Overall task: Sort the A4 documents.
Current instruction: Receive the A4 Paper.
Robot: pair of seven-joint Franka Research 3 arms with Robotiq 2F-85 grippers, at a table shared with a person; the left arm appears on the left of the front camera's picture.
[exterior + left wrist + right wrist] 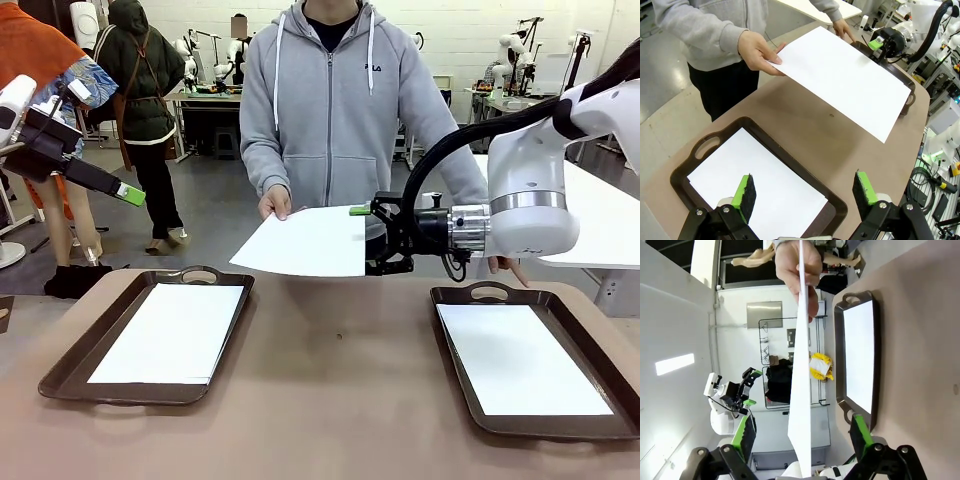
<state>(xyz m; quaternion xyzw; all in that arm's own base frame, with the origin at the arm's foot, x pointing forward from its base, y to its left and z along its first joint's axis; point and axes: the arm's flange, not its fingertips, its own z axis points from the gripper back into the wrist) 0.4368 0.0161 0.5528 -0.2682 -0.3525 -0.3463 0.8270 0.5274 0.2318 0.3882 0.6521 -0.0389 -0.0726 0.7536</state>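
A person's hand (275, 203) holds one white A4 document (310, 240) level above the table's far side. My right gripper (372, 240) stands open around that sheet's right edge, jaws above and below it without pinching. In the right wrist view the sheet (801, 390) runs edge-on between the spread fingers (746, 432). Another A4 document (170, 335) lies in the left tray (60, 375), and a third (520, 355) in the right tray (450, 330). My left gripper (805, 192) hangs open and empty high over the left tray's sheet (760, 170).
Both dark brown handled trays sit near the table's far corners, with bare brown tabletop (340, 380) between them. The person in a grey hoodie (330, 100) stands at the far edge, their other hand (510, 268) resting near the right tray's handle.
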